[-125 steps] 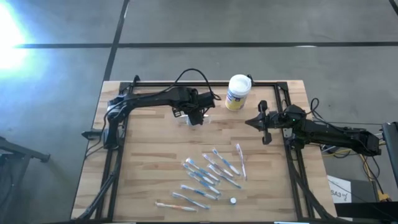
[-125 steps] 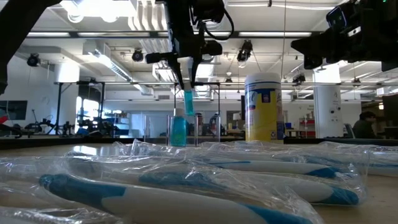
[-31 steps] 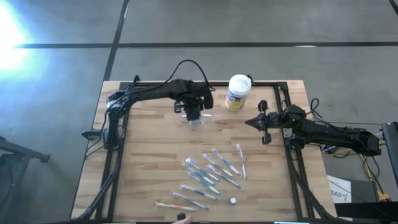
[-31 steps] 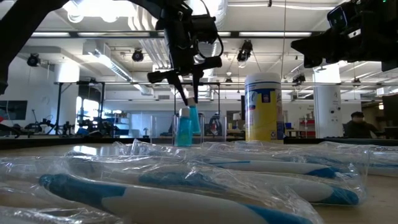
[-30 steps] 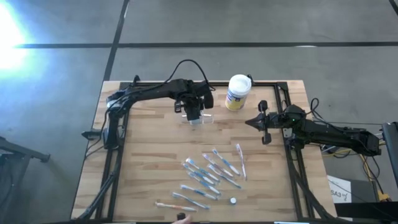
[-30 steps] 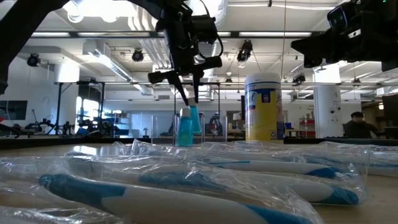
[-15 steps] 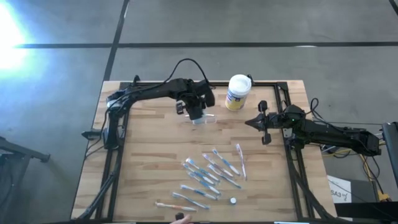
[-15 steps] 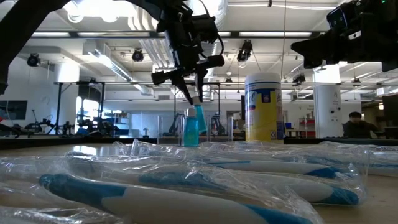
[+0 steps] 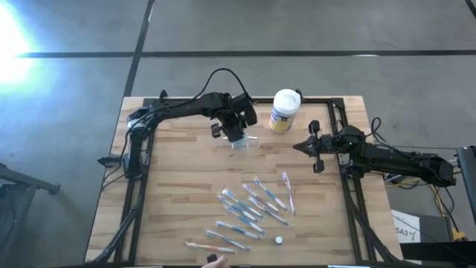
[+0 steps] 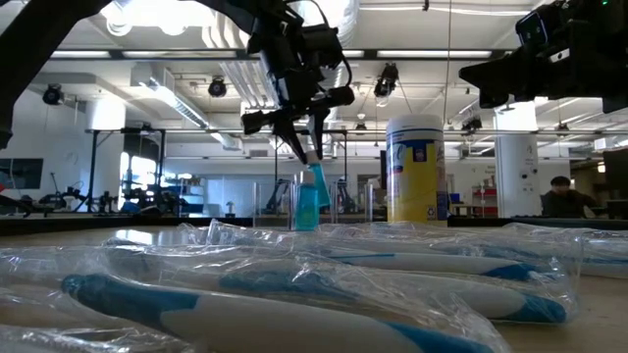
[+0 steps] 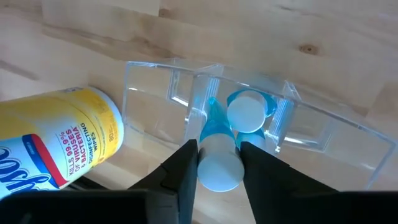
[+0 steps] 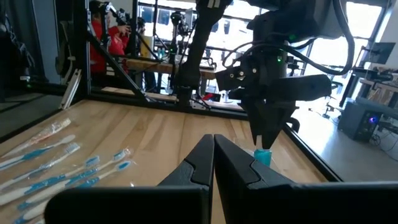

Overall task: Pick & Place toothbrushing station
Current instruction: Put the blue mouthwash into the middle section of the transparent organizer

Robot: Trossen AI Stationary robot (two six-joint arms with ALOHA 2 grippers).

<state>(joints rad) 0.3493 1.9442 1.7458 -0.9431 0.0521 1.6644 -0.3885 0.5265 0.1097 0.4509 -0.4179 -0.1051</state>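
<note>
So the clear toothbrushing station (image 9: 242,143) sits toward the far side of the table (image 9: 178,201), just beside the white wipes canister (image 9: 283,110). The left gripper (image 11: 216,163) is right over it, fingers narrowly clamped on the white cap of a small teal tube that's angled down toward one of the holder's slots. A second tube (image 11: 247,112) already stands in that slot. I'd call it maybe one tube in, with this one not yet let go.

Plenty left though: a whole scatter of wrapped toothbrushes (image 9: 249,208) lies on the near half of the table, well apart from the holder.

The right gripper (image 12: 214,152) waits off to the right side, fingers pressed together with nothing in them.

The top-down shot gives the layout but the arm hides the holder's insides. The left wrist view shows both tubes and the slots. From table height the held tube (image 10: 312,192) looks tilted, though I can't really tell if its tip has bottomed out.
</note>
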